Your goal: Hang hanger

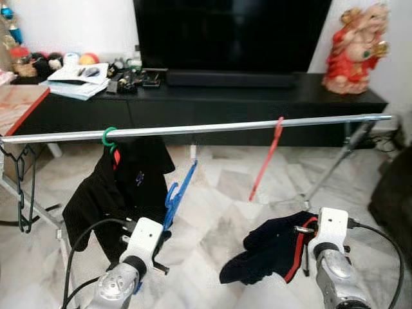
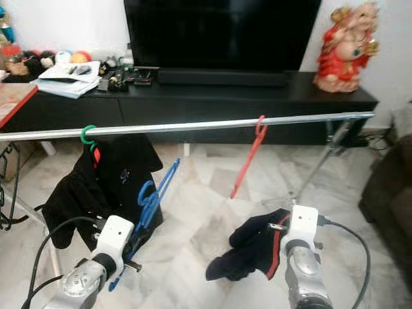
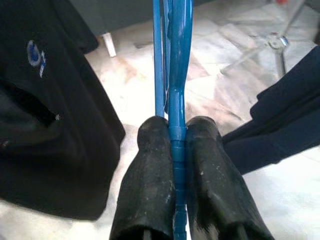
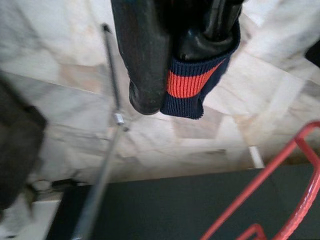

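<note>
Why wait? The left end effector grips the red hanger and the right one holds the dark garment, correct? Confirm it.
Not quite. The left end effector grips the blue hanger, not the red one; the left wrist view shows blue plastic pinched between its fingers. The red hanger hangs on the rail. The right end effector does hold the dark garment.

blue hanger point(image 1: 181, 187) | red hanger point(image 1: 266, 159) | navy garment point(image 1: 270, 248), red stripe | silver rail point(image 1: 193, 129)

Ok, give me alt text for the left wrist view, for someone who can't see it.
Two black fingers pinch a blue hanger that runs straight away from the camera. A black shirt hangs to one side over the pale marble floor.
</note>
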Robot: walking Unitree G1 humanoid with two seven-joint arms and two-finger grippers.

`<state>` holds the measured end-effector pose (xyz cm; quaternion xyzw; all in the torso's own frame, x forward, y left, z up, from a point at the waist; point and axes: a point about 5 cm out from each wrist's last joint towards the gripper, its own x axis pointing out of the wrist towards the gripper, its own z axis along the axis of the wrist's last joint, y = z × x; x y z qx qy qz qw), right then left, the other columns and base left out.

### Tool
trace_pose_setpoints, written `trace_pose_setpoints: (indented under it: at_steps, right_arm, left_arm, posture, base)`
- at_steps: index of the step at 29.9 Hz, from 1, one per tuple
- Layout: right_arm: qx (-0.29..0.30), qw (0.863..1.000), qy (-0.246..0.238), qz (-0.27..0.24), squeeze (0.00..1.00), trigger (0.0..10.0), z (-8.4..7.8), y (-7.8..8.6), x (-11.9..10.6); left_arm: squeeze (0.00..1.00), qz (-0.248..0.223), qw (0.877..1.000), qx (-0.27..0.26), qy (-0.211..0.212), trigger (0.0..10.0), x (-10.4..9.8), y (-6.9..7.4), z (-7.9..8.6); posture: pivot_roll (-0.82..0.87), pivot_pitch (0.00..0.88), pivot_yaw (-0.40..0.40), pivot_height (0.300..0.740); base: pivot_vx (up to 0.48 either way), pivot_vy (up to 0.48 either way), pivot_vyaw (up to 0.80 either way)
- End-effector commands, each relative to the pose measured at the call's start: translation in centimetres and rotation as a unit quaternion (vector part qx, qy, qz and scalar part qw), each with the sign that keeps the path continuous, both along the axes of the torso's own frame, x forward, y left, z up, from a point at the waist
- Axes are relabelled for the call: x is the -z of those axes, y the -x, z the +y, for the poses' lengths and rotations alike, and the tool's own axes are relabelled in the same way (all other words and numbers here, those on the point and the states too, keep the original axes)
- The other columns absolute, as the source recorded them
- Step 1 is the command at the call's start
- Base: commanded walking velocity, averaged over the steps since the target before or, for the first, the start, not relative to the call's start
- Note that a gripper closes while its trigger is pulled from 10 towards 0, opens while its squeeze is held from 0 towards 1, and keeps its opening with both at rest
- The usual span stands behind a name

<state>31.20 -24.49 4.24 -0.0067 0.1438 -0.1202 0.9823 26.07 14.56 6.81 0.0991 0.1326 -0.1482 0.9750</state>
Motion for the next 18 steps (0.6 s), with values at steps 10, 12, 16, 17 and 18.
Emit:
trace_pose_setpoints:
  at_steps: [10,12,16,17,18]
  right_arm:
    - [0.01,1.0,0.004,-0.029,0.0,10.0,-0.8,-0.7,-1.7]
    - [0.002,0.999,0.004,-0.033,0.0,10.0,-0.3,-1.1,-2.0]
    - [-0.025,0.999,0.001,-0.029,0.0,10.0,1.1,-1.8,-2.2]
    - [-0.029,0.999,0.0,-0.026,0.0,10.0,1.4,-1.9,-2.2]
    - [-0.039,0.999,0.001,-0.015,0.0,10.0,1.9,-2.0,-2.0]
  left_arm:
    - [0.0,0.001,1.0,0.015,-0.01,10.0,-0.2,-0.2,0.3]
    - [0.0,-0.001,1.0,0.015,-0.013,10.0,-0.2,-0.4,0.4]
    - [0.0,-0.006,1.0,0.007,-0.019,10.0,-0.4,-0.7,0.7]
    - [0.0,-0.007,1.0,0.006,-0.02,10.0,-0.4,-0.7,0.7]
    - [0.0,-0.007,1.0,0.005,-0.021,10.0,-0.5,-0.7,0.7]
  posture:
    - [0.08,0.0,-0.006,0.74]
    - [0.09,0.0,-0.016,0.74]
    - [0.11,0.0,-0.03,0.74]
    - [0.11,0.0,-0.031,0.74]
    - [0.12,0.0,-0.03,0.74]
  base:
    - [-0.309,0.0,0.0]
    - [-0.309,0.0,0.0]
    - [-0.308,0.0,0.0]
    - [-0.311,0.0,0.0]
    - [-0.307,0.0,0.0]
